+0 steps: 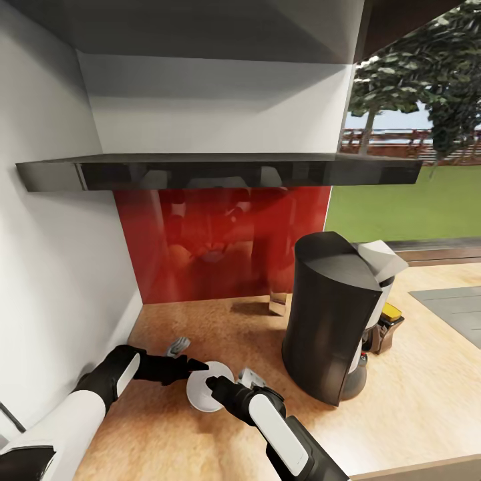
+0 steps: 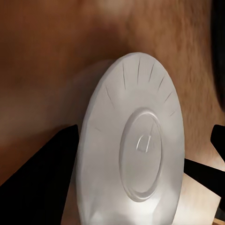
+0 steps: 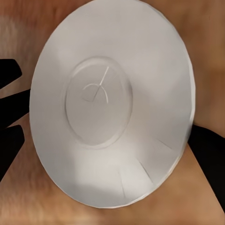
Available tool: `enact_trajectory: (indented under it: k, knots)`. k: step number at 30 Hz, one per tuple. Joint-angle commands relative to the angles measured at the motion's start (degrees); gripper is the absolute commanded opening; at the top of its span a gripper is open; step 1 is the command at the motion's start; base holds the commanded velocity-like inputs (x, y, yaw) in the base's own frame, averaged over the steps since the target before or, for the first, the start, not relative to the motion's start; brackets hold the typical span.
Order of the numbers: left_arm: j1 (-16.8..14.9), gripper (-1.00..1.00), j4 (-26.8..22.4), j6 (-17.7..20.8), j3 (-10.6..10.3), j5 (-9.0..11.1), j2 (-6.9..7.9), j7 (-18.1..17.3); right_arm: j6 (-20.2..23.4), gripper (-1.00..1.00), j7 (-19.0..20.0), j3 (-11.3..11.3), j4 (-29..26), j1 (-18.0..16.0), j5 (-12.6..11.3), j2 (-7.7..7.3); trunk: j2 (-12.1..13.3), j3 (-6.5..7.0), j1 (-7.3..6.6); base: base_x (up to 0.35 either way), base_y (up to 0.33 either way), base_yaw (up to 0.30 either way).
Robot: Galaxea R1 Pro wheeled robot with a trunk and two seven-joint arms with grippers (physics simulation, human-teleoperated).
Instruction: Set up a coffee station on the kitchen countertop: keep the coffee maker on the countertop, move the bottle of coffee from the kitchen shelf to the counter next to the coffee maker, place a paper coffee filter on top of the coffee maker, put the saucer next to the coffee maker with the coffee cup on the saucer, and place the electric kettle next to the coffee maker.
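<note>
The white saucer (image 1: pixel 200 399) is low over the tan countertop (image 1: pixel 414 401), left of the tall dark coffee maker (image 1: pixel 331 314). My left gripper (image 1: pixel 195 366) reaches in from the left and is shut on the saucer (image 2: pixel 140 108), one black finger (image 2: pixel 47 183) against each side of it. My right gripper (image 1: pixel 215 385) is shut on the saucer (image 3: pixel 117 56) too, its fingers (image 3: pixel 208 159) against either side of the rim. The bottle of coffee (image 1: pixel 387 326), yellow-lidded, stands on the counter just right of the coffee maker. The dark shelf (image 1: pixel 220 170) hangs above. Coffee cup and kettle are out of view; the white paper filter is on top of the coffee maker.
A white wall (image 1: pixel 60 267) closes the counter's left end and a red backsplash (image 1: pixel 220 240) its back. A small clear glass object (image 1: pixel 278 302) stands by the backsplash. A grey inset panel (image 1: pixel 454 310) lies at the far right, under the window.
</note>
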Motion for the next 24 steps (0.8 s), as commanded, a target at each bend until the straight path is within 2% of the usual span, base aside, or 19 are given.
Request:
enact_trajectory:
  k: [1, 10, 15, 24]
  knots:
    - [0.0, 1.00, 0.0, 0.4, 0.0, 0.1, 0.00, 0.1, 0.2, 1.00, -0.4, 0.0, 0.0, 0.0, -0.3, 0.00, -0.1, -0.14, 0.04, 0.000, 0.000, 0.000]
    - [0.0, 1.00, 0.0, 0.5, 0.0, 0.3, -0.34, -0.1, 0.2, 1.00, -0.4, 0.0, 0.0, 0.0, -0.3, 0.00, -0.1, -0.14, 0.04, 0.000, 0.000, 0.000]
    - [0.0, 1.00, 0.0, 1.1, -0.2, 0.1, -0.36, -3.3, 0.2, 1.00, -0.4, 0.0, 0.0, 0.0, -0.3, 0.00, -0.1, -0.14, 0.04, 0.000, 0.000, 0.000]
    - [0.0, 1.00, 0.0, 1.3, -0.3, 0.3, -0.06, -4.2, 0.2, 1.00, -0.4, 0.0, 0.0, 0.0, -0.3, 0.00, -0.1, -0.14, 0.04, 0.000, 0.000, 0.000]
